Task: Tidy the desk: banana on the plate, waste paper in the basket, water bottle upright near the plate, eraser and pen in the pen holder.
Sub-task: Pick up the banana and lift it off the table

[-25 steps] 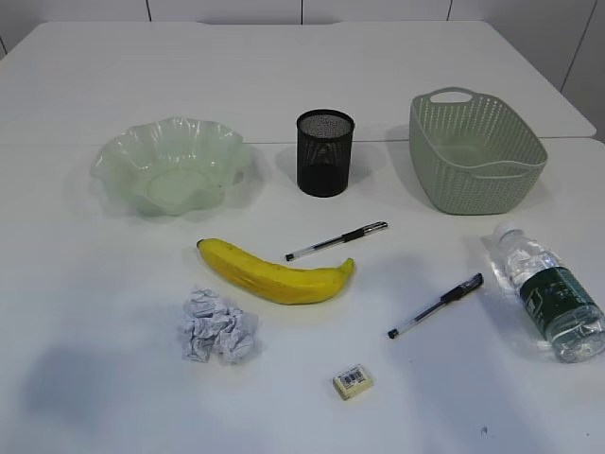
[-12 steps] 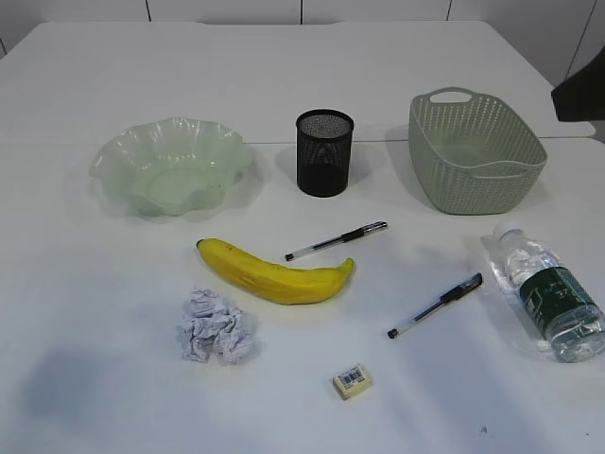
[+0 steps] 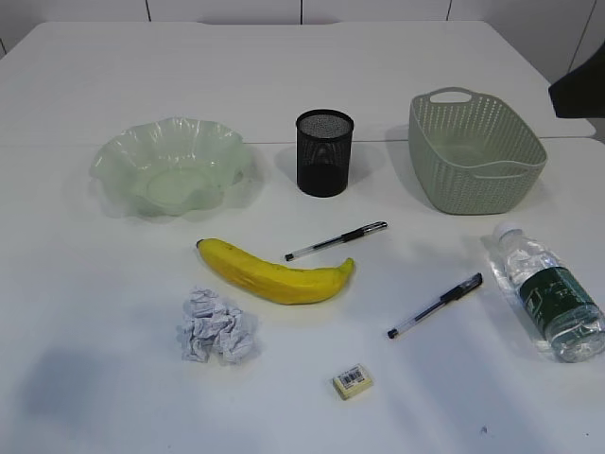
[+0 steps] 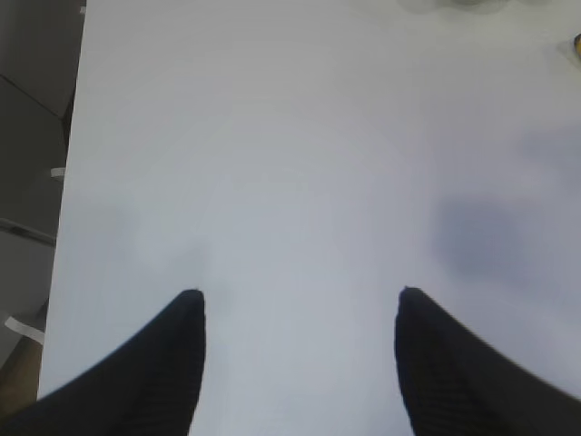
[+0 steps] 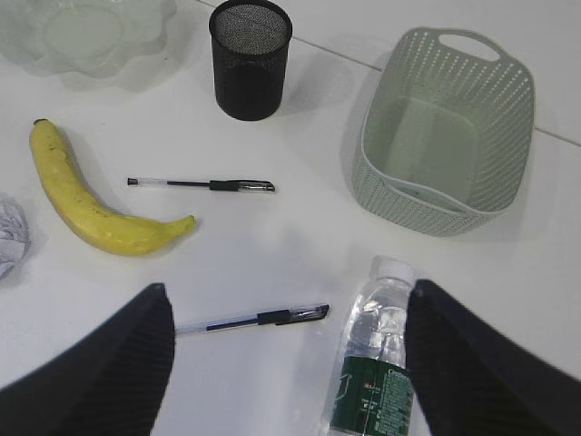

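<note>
Banana lay on the desk between the plate and the waste paper. Beside the basket the water bottle lay on its side. Both claws, left gripper part open and right gripper spread wide, hung holding nothing.

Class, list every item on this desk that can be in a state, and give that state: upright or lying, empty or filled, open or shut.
plate: empty
pen holder: upright, empty
basket: upright, empty
banana: lying on the desk
water bottle: lying on its side, capped
waste paper: crumpled, on the desk
eraser: lying flat
left gripper: part open, holding nothing
right gripper: open, holding nothing
</note>
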Robot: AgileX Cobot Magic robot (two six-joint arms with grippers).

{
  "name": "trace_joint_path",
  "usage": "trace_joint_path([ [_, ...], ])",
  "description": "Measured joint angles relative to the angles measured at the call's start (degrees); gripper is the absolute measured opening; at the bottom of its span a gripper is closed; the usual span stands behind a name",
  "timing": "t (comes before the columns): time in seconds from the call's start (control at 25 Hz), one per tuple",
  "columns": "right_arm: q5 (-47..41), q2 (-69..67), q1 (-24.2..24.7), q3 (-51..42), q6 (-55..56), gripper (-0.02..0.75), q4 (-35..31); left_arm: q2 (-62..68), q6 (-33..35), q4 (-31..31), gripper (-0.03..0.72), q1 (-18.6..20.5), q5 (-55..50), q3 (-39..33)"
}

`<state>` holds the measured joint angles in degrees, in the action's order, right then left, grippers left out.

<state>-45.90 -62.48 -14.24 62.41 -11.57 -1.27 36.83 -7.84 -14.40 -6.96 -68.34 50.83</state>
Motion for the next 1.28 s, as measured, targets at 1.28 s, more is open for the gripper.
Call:
trace_joint_path([
  [1.28,-5.77,0.0,0.0,0.0,-0.55,0.587,4.5,20.88,3.96,0.83,0.465,-10.57,-3.3,18.76],
])
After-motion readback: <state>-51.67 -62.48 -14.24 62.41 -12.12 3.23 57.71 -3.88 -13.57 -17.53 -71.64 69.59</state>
